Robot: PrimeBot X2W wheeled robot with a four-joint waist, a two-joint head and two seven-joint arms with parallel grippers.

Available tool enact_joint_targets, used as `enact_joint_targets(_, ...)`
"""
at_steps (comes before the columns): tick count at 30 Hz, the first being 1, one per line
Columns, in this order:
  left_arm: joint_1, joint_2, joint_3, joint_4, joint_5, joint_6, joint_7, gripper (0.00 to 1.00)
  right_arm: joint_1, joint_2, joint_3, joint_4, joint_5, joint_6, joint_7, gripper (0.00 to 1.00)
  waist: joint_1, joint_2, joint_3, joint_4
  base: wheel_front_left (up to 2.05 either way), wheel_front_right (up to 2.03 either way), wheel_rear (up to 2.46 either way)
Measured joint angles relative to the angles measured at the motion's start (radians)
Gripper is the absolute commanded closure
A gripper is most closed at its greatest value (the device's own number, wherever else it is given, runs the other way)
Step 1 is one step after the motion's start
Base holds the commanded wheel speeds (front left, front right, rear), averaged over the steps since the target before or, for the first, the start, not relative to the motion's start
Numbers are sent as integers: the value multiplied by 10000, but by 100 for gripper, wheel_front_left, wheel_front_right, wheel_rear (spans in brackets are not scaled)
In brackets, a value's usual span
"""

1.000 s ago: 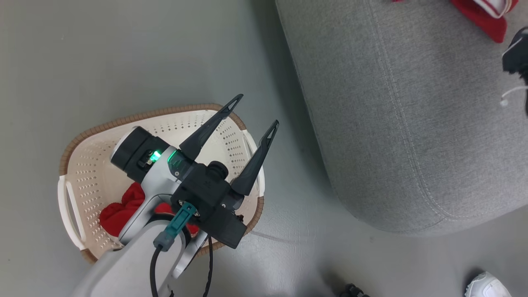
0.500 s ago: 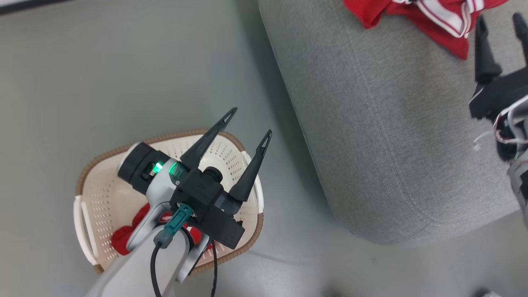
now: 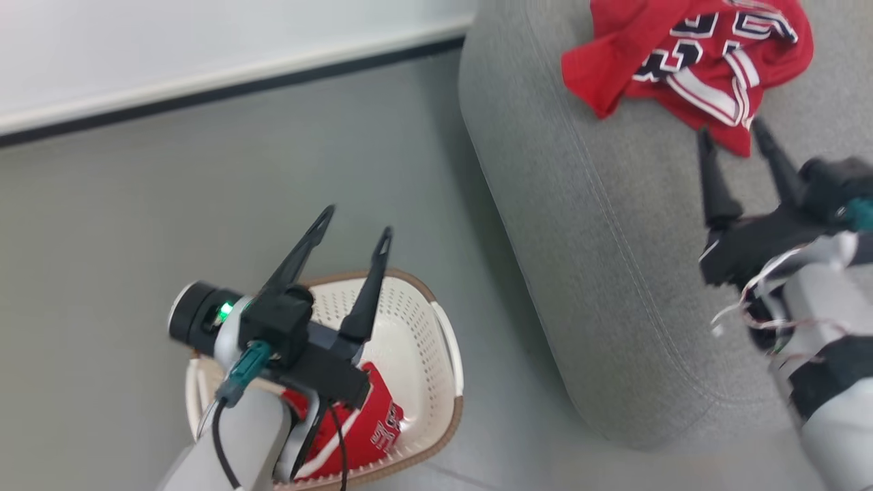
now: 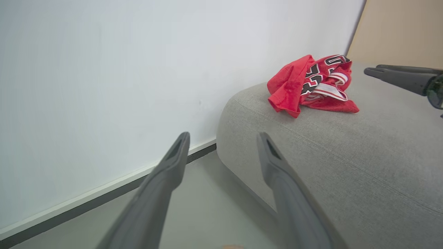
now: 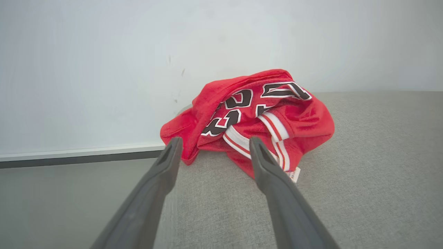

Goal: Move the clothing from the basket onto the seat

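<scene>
Basket (image 3: 409, 320) on the floor (image 3: 136, 239) at lower left of the head view, near the seat's rounded end but apart from it. One red garment (image 3: 374, 423) lies in its bottom, partly under the left forearm; there may be more fabric beneath, cannot tell.

Left gripper (image 3: 354, 225) hangs over the basket, jaws apart and empty. Its fingers aim past the far rim toward the wall (image 3: 204, 54), not down at the cloth.

- Risk 1: reaching the garment calls for a steep tip of the wrist inside a narrow tub. A long finger could catch the perforated wall or woven rim and tilt or shove the light basket.
- Risk 2: the fabric looks thin and slack. A shallow pinch may take one layer only and slip out on the lift, or a trailing hem may hook the rim and drag the basket along.

Seat (image 3: 614, 273) fills the middle and right. A second red garment (image 3: 682, 61) is bunched on top, close to the seat's left edge.

Right gripper (image 3: 730, 129) hovers just short of that bundle's hem, jaws apart, holding nothing.

- Risk 3: if a right fingertip snags the striped trim as the arm moves, the bundle could be pulled toward the edge and slide to the floor.
</scene>
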Motion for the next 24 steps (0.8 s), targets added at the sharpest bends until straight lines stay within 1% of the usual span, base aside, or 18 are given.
enact_joint_targets(3,480,17,372,305,-213,132,-109,0,760,318,-86,-382,2,-167,-21,0,0,0,-525,245,0,0,0)
enact_joint_targets(6,842,25,614,537,-357,221,-134,0,1392,407,-155,-700,2,-307,-23,0,-1,0,-920,452,0,0,0)
enact_joint_targets(7,1100,29,773,679,-570,291,-199,0,1814,487,-196,-945,-2,-443,-23,0,-1,0,-1184,605,0,0,0)
enact_joint_targets(13,1968,104,1312,1032,-825,397,-230,0,2993,874,-136,-1699,-198,-767,-23,0,0,0,-1985,1081,0,0,0)
enact_joint_targets(18,2725,215,1726,1191,-982,481,-280,0,4029,1129,-46,-2207,-353,-1060,-23,0,1,-1,-2692,1430,0,0,0)
enact_joint_targets(24,3605,297,2128,1020,-1179,560,-284,0,5215,1225,46,-3076,-493,-1319,-21,0,0,0,-3480,1773,0,0,0)
